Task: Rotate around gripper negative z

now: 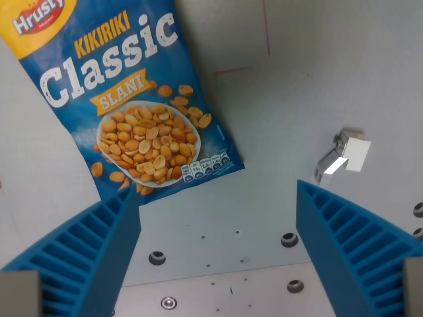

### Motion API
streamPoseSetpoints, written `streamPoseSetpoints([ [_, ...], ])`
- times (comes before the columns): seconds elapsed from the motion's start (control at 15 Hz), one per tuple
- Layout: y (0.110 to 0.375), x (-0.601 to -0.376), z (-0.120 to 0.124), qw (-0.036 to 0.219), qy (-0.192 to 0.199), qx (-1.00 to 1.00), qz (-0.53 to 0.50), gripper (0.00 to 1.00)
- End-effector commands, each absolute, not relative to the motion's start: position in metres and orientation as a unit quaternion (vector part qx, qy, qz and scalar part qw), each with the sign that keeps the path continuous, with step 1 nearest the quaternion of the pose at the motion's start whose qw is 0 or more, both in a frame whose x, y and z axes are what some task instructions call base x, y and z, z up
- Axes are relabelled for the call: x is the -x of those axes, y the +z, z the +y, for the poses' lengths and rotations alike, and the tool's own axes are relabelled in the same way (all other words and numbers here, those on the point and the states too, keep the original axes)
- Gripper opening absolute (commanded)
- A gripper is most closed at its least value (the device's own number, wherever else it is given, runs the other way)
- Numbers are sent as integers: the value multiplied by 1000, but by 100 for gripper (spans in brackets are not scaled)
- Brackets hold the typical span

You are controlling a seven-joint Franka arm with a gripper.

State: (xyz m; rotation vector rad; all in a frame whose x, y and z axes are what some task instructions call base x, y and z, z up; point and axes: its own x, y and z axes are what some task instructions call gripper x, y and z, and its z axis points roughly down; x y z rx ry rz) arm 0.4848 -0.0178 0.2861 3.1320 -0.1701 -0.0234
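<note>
— What's my gripper (218,228) doing?
— I see it spread wide, nothing between the jaws. One blue ribbed finger (79,254) sits low on the wrist view's left, the other finger (360,247) low on the wrist view's right, both angled inward.

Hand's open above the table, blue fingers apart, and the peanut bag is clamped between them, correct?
Not quite. The hand is open with its blue fingers apart, but the Classic peanut bag is not between them: the wrist view shows it lying flat on the table, ahead of the fingertips toward the wrist view's left, with nothing in the gap.
</note>
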Motion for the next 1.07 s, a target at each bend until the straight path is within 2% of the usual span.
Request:
streamPoseSetpoints([
  [0.07, 288, -485, -18, 2, -6, -1000, -6, 100],
  [1.07, 288, -485, -18, 1, -6, -996, 93, 100],
])
